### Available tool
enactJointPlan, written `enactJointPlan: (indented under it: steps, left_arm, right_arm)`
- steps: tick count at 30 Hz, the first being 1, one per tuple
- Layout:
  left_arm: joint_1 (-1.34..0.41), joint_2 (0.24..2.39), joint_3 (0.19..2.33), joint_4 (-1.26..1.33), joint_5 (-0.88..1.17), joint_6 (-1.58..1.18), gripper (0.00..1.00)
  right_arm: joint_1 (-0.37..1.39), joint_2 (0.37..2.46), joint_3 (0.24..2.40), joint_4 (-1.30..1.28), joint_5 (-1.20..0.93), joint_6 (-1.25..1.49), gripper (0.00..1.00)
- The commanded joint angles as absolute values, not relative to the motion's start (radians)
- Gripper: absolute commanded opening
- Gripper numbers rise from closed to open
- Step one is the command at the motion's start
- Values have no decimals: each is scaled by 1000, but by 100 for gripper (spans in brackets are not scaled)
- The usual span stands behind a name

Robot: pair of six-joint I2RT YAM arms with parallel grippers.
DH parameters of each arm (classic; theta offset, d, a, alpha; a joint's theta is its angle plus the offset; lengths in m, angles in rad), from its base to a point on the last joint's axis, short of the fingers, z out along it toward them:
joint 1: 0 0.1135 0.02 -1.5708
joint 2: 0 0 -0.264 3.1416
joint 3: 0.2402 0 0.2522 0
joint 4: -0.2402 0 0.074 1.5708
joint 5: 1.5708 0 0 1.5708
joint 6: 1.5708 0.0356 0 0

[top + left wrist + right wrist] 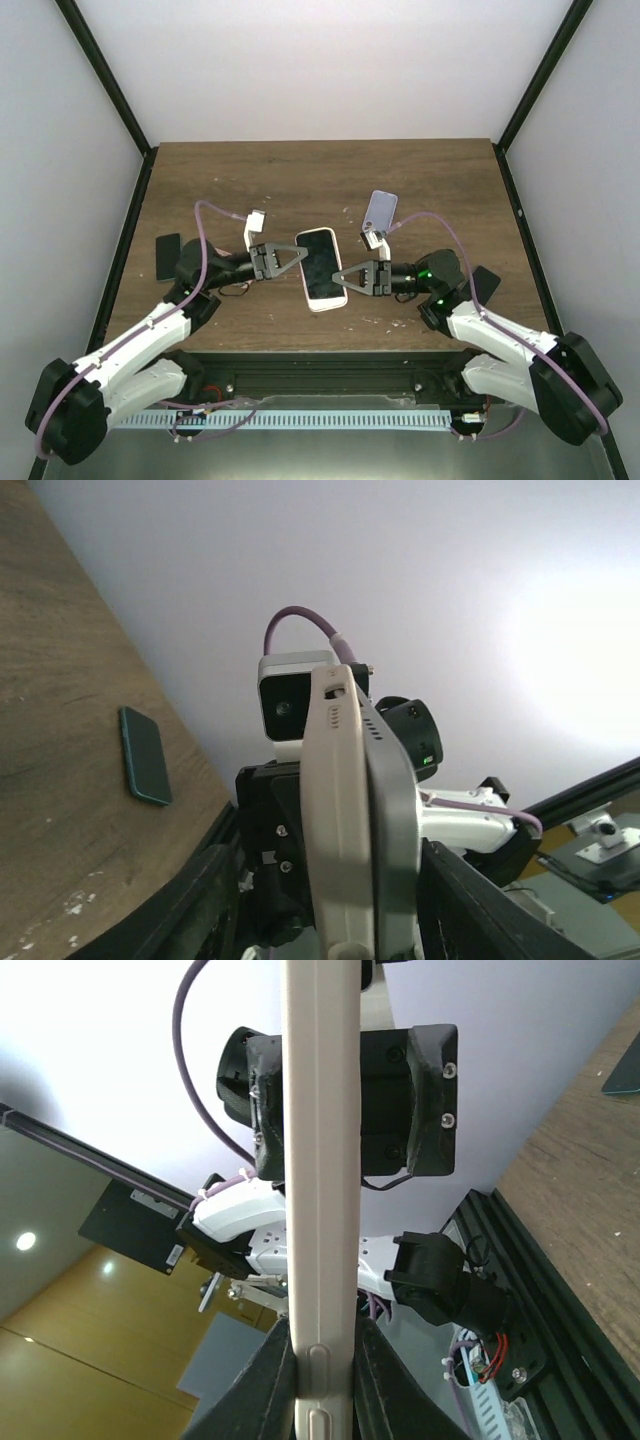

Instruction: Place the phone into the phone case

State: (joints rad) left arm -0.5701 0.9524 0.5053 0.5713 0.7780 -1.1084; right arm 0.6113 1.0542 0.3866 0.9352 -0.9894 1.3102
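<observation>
The phone, dark screen up, is held above the middle of the table inside a cream phone case. In the left wrist view the case and the dark grey phone stand edge-on, pressed together. My right gripper is shut on the case's right edge, and its fingers pinch both faces of the case. My left gripper straddles the left edge and is open. One finger stands clear of the case, while the other is at the phone's face.
A flat bluish slab lies on the wooden table behind the right gripper. Another, dark slab shows in the left wrist view. Black frame rails run along both table sides.
</observation>
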Motion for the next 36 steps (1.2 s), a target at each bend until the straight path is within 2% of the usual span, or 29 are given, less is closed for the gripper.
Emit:
enactJointPlan:
  steps: [1, 3, 7, 11, 16, 17, 19, 22, 25, 29, 32, 36]
  left_arm:
    - [-569, 964, 475, 739, 797, -1183, 49]
    - [-570, 963, 474, 737, 792, -1185, 46]
    - [-570, 958, 477, 712, 776, -1182, 27]
    - [-570, 960, 501, 614, 772, -1143, 8]
    - [-569, 959, 548, 440, 757, -1054, 0]
    - [-570, 959, 557, 415, 756, -1043, 0]
    - [-570, 958, 565, 403, 762, -1037, 0]
    - [-569, 954, 575, 384, 768, -1044, 7]
    - [-571, 952, 585, 360, 785, -1056, 35]
    - [-576, 938, 554, 366, 810, -1086, 52]
    - [-587, 923, 529, 358, 815, -1098, 58]
    - [-614, 914, 508, 361, 822, -1111, 59]
  right_arm:
    - [620, 1055, 405, 1087, -1001, 1351, 11]
    - [621, 1061, 399, 1104, -1003, 1358, 11]
    - [621, 1069, 393, 1091, -1004, 1349, 11]
    - [621, 1066, 394, 1059, -1000, 1335, 21]
    - [621, 1058, 416, 978, -993, 1299, 37]
    - [621, 1057, 421, 959, -990, 1291, 38]
    - [622, 1062, 429, 929, -984, 1279, 32]
    - [622, 1067, 432, 908, -961, 1274, 18]
    - [622, 1040, 429, 903, -907, 1281, 14]
    - [621, 994, 474, 788, -813, 1221, 12]
    - [621, 978, 498, 740, -746, 1203, 12]
    - [622, 987, 512, 731, -691, 1200, 12]
